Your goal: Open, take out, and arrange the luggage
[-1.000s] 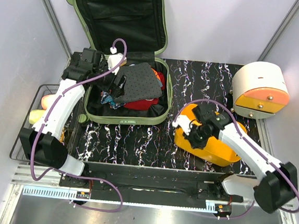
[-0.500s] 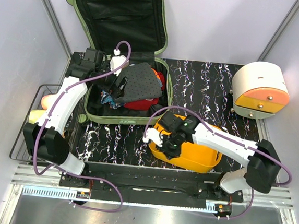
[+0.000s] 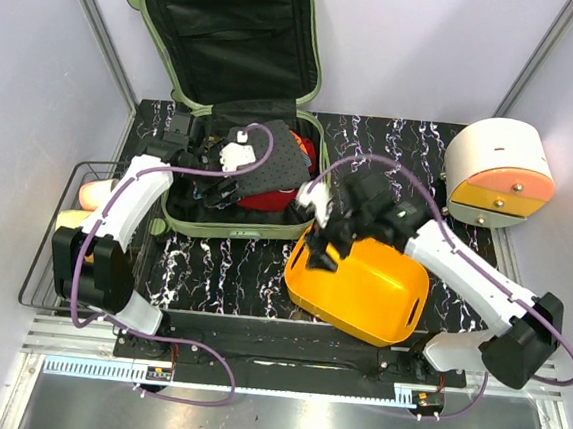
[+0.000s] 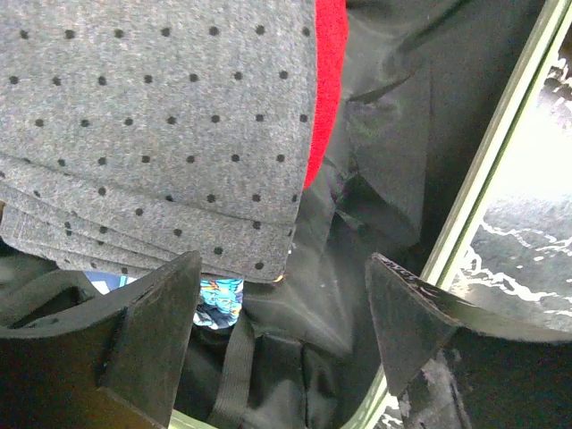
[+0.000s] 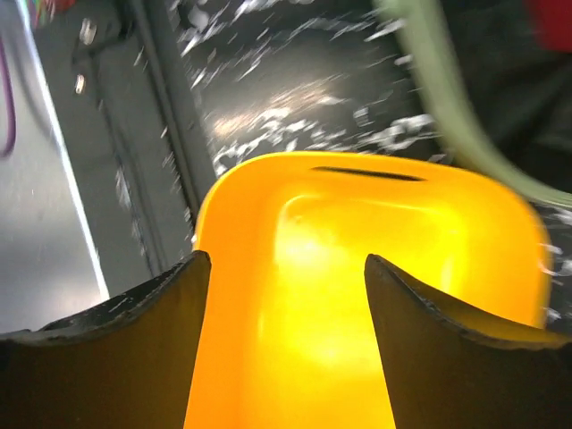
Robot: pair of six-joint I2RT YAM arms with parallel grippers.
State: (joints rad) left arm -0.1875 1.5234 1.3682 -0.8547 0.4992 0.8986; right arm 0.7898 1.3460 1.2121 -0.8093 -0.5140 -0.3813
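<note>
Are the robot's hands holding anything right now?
No, nothing is held. The left gripper hangs open over the dotted grey cloth in the luggage; the right gripper is open above the yellow tray.

Luggage [image 3: 239,229] open on table [image 3: 403,149] rear-left, clothes [image 3: 271,161] inside; tray [image 3: 365,292] front-right; wire basket [image 3: 44,254] left.

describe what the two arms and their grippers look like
Both arms have white shells with black joints: the left arm and right arm. A purple cable loops along each. The left gripper and right gripper have matte black wedge-shaped fingers.
</note>
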